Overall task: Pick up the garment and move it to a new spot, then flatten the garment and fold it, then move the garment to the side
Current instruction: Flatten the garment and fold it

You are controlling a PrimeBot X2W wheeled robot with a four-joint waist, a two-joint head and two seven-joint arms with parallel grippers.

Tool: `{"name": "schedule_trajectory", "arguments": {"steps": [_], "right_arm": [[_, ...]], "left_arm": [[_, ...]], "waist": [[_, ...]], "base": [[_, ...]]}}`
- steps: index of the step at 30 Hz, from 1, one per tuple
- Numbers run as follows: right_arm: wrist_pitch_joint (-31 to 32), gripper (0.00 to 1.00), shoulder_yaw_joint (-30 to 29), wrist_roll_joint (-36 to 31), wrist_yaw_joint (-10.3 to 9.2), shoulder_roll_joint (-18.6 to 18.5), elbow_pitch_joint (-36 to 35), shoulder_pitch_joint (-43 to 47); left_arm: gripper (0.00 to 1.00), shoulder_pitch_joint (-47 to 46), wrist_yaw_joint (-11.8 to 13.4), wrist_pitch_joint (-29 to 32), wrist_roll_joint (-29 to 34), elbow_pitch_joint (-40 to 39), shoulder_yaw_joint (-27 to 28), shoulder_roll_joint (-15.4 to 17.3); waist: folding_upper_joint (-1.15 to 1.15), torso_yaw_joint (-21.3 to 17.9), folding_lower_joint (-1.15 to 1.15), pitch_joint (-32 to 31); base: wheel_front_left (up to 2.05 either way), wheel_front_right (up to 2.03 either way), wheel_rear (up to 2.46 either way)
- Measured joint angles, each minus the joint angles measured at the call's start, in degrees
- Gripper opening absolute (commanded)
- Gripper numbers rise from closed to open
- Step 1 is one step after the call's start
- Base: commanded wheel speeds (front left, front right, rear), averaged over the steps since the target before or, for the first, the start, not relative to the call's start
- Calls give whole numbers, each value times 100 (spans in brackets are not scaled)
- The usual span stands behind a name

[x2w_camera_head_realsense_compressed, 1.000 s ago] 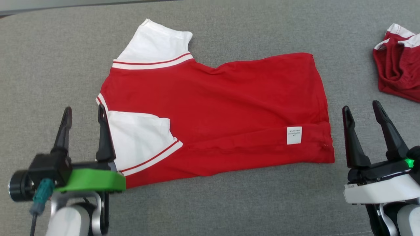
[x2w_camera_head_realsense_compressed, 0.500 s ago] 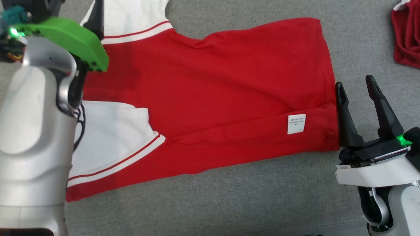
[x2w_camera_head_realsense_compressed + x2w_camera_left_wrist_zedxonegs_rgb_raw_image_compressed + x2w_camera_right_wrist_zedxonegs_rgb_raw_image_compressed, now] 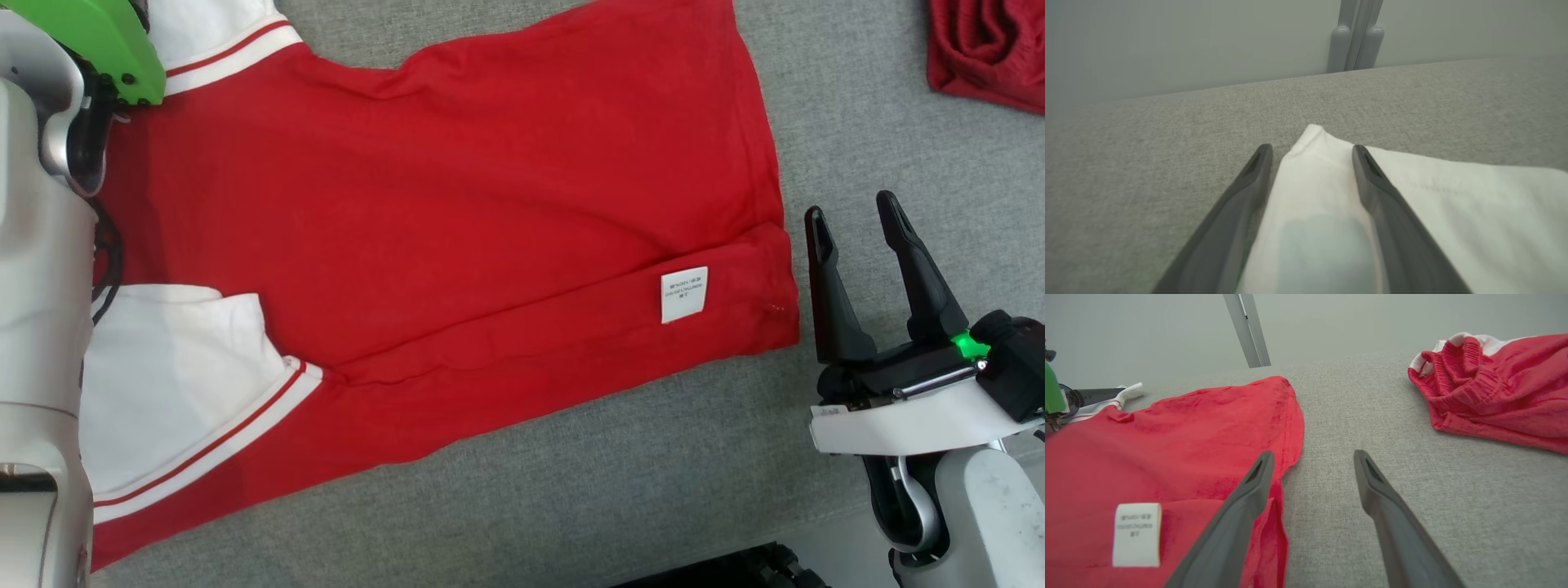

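Garment (image 3: 457, 212) first: a red short-sleeved shirt with white sleeves, lying spread and mostly flat on the grey surface (image 3: 571, 490), sleeve end toward your left and hem (image 3: 771, 204) toward your right, with a white label (image 3: 684, 294) near the hem's near corner. Treat it as light, limp knit cloth. It will likely sag and fold on itself as soon as it is lifted, it will drag rather than slide on the textured surface, and it will carry nothing at one point without bunching. Take it at two well-separated edges, pinching only the layers you mean to move. The doubled, stitched edges at the sleeve cuff and hem should grip better than the open body cloth. Your left end effector (image 3: 1311, 149) is released, fingers spread over the outer corner of the far sleeve (image 3: 1453, 196), one finger above the cloth and the other over bare surface beside it; whether either touches, you cannot tell. Your right end effector (image 3: 852, 208) is also released and empty, standing just beside the hem's near corner, inner finger close to the edge. A second red garment (image 3: 988, 49) lies crumpled well apart to the far right; keep clear of it.
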Motion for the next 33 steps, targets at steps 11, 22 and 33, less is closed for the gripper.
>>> {"name": "schedule_trajectory", "arguments": {"steps": [11,22,33], "right_arm": [[193,100,122,241,0,-546,398,-905],[590,100,965,955,0,-1474,1873,-2661],[922,0,1709,1637,1,-1931,2757,-3498]], "left_arm": [[0,-501,-22,-145,12,862,-218,-122],[0,-606,-71,-801,-18,975,-606,-575],[0,-665,-76,-1323,-341,948,-902,-641]], "waist": [[0,53,0,99],[0,626,-1,62],[0,958,-1,20]], "base": [[0,0,0],[0,0,0],[0,0,0]]}}
